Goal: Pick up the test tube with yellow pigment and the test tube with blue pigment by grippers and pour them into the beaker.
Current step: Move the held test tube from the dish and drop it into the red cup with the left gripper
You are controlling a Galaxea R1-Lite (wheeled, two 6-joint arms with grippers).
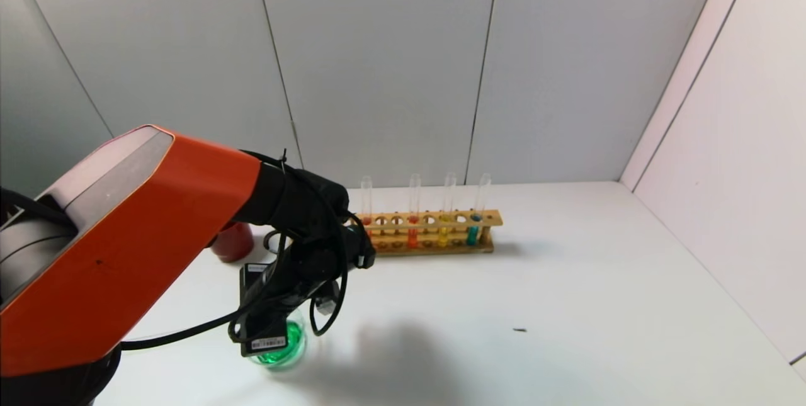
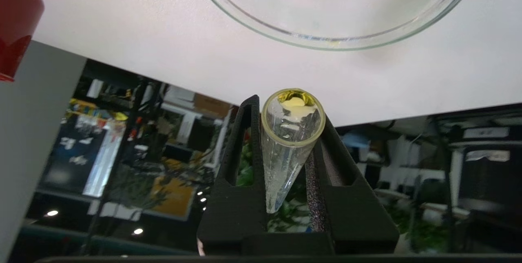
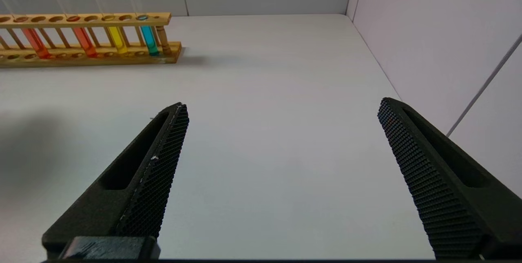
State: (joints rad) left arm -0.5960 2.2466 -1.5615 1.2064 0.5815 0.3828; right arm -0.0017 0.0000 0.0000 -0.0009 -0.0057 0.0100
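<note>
While my left gripper [image 2: 285, 132] pinches the near-empty yellow tube [image 2: 290, 140] tipped just beside the beaker [image 2: 326, 38] of green liquid near-left on the table [image 1: 567, 305], my right gripper [image 3: 281, 112] hangs spread wide, the rack [image 1: 434, 233] farther back.

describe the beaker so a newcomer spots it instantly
Start at the orange-shelled left arm over the white table. Directly under the left gripper sits the beaker, a low, wide clear glass vessel. Unlike the opaque red cup behind it, it is see-through with green liquid.
</note>
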